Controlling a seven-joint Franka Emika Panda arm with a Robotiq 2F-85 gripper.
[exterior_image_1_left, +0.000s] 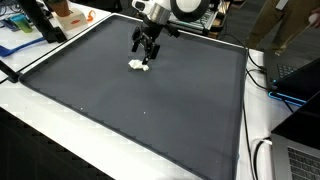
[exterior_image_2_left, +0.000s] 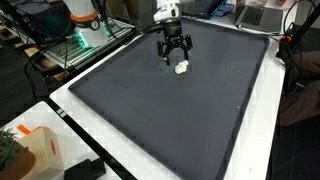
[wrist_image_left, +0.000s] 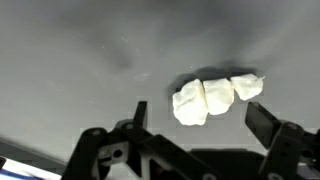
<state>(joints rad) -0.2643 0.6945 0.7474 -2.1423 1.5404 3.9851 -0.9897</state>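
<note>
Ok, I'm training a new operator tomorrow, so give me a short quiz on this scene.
1. True or false: the jaws are shut on the white lump.
2. The lump lies on: A) the dark mat, B) a plate, C) a wooden shelf.
3. How many white lumps are on the mat?
Key: 1 false, the jaws stand open above it; 2 A; 3 one.

White lump (wrist_image_left: 215, 98) on dark grey mat (exterior_image_1_left: 150, 110), black claw (wrist_image_left: 205, 122).

Spread-jawed tool (exterior_image_1_left: 144, 57) hangs just above white lump (exterior_image_1_left: 138, 65).
</note>
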